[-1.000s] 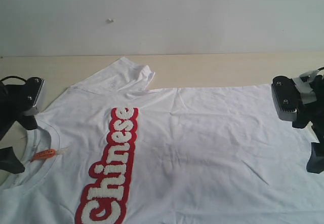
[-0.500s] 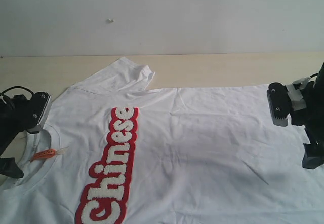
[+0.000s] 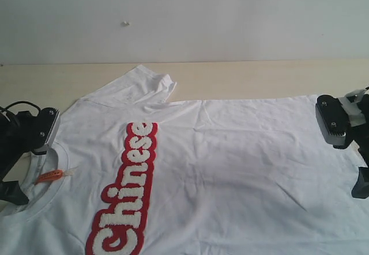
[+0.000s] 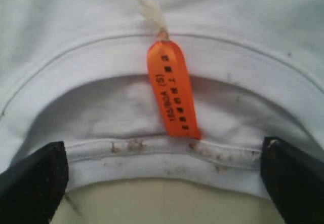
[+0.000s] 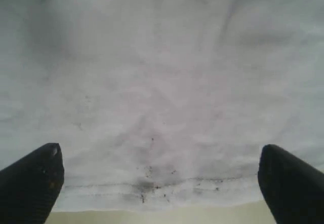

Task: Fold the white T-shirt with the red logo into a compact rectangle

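The white T-shirt (image 3: 230, 168) lies spread flat on the table, collar to the left and hem to the right. The red logo (image 3: 135, 174) runs across its chest. My left gripper (image 3: 26, 162) is open over the neck, its fingers either side of the ribbed collar (image 4: 152, 155) and orange tag (image 4: 172, 89). In the left wrist view the left gripper (image 4: 164, 183) holds nothing. My right gripper (image 3: 346, 157) is open at the hem (image 5: 152, 188). In the right wrist view the right gripper (image 5: 159, 183) straddles the hem's edge with nothing pinched.
The pale wooden table (image 3: 242, 79) shows beyond the shirt, up to a white wall (image 3: 184, 18). One short sleeve (image 3: 147, 85) lies rumpled at the far side. The shirt's near part runs out of the exterior view.
Both grippers have sunk lower toward the shirt. The left one edged in over the collar; the right one shifted in, then back toward the hem's edge. The shirt has not moved.
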Available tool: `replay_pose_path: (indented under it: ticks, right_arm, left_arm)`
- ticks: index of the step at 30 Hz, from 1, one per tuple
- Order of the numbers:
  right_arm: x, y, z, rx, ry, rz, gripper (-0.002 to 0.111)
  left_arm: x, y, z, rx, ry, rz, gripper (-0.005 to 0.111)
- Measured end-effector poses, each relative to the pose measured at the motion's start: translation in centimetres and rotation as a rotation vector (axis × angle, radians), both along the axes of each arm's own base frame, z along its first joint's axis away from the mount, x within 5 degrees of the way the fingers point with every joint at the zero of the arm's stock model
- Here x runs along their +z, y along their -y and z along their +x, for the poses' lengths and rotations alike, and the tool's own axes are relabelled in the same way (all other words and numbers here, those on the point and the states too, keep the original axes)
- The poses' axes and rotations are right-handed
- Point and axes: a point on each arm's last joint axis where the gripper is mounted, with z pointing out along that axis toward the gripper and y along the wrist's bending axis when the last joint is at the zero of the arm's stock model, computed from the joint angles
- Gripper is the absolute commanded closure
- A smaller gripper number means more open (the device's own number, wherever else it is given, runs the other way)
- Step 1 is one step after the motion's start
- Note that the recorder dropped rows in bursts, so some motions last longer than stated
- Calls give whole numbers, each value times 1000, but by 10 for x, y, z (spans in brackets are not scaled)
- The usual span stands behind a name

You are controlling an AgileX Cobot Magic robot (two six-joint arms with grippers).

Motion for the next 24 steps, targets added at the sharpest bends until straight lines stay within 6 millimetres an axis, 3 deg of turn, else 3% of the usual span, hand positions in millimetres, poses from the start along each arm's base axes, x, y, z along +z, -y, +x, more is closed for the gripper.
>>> replay_pose_path:
  ticks: [4, 12, 18, 24]
  right_arm:
    - [-1, 3, 0, 14, -1, -20, 3]
    - [-31, 24, 9, -58, -51, -50, 3]
    - [-18, 30, 34, -63, 15, -64, 3]
    - [-21, 31, 31, -53, -43, -67, 3]
  left_arm:
    - [-4, 0, 1, -4, -26, 0, 2]
    - [-6, 0, 1, -4, -31, 0, 2]
    - [-6, 0, 1, -4, -31, 0, 2]
    - [-6, 0, 1, -5, -31, 2, 2]
